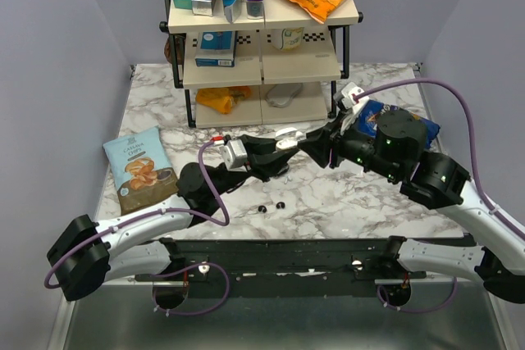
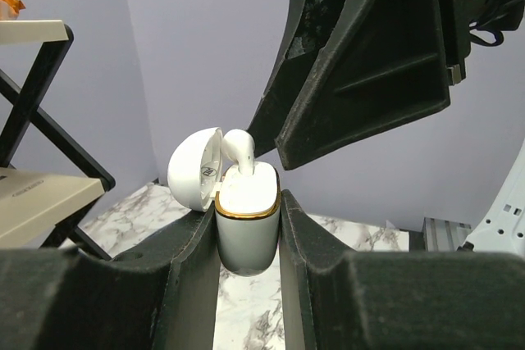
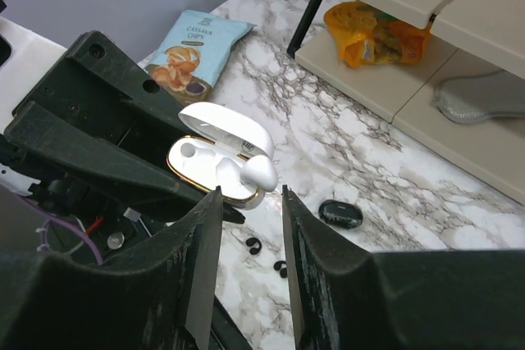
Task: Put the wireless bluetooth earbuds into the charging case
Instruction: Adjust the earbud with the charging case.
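Observation:
My left gripper (image 2: 248, 206) is shut on a white charging case (image 2: 246, 231) with a gold rim. It holds the case upright above the table, lid (image 2: 193, 170) swung open. A white earbud (image 2: 239, 148) sits in one slot of the case, its rounded head sticking out. In the right wrist view the other slot (image 3: 189, 151) is empty. My right gripper (image 3: 250, 194) is open, its tips just short of the earbud (image 3: 256, 171), with nothing between them. From above, both grippers meet mid-table at the case (image 1: 288, 134).
A black oval pebble-shaped case (image 3: 340, 213) and two tiny black buds (image 3: 252, 243) (image 3: 281, 268) lie on the marble below. A chips bag (image 1: 139, 168) lies at the left and a blue bag (image 1: 402, 120) under the right arm. A stocked shelf unit (image 1: 262, 63) stands behind.

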Motion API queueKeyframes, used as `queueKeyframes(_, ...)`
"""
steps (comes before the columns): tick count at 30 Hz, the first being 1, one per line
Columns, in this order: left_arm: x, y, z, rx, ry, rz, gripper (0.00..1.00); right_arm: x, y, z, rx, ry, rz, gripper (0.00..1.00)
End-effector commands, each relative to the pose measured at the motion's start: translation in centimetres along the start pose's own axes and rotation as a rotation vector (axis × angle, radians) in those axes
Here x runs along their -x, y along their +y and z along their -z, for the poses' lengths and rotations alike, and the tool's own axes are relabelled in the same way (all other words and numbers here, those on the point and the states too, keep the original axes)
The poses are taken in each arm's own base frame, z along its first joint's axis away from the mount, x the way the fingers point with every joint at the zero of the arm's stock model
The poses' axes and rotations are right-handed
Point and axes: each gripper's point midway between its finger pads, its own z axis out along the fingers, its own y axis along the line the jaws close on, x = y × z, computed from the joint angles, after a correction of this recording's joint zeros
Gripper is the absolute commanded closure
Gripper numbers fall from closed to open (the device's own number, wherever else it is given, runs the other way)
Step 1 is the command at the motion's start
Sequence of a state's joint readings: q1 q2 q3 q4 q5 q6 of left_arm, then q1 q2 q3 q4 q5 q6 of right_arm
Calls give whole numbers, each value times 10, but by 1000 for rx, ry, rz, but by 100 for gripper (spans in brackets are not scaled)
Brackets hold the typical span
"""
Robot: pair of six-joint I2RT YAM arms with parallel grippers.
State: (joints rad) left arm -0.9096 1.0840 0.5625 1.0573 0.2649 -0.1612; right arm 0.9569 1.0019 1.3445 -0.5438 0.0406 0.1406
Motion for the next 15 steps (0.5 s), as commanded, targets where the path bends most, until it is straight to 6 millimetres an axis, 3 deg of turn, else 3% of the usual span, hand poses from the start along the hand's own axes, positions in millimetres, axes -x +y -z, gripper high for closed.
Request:
queueKeyframes(1, 18, -4, -1, -49, -47, -16, 100, 22, -21, 18, -128, -105, -17, 55)
queueKeyframes(5, 27, -20, 5, -170, -48, 15, 100, 31, -36, 27, -213, -132, -7, 53)
queueKeyframes(7, 28, -38, 7, -287, -27, 45, 100, 32, -38, 28, -220, -120, 13, 53)
queueKeyframes(11, 26, -52, 9, -412, 6, 95, 100, 28, -31, 24, -173, -101, 44, 51)
queueKeyframes(15, 28, -51, 8, -431, -5, 114, 100, 17, -22, 17, -120, -52, 53, 51)
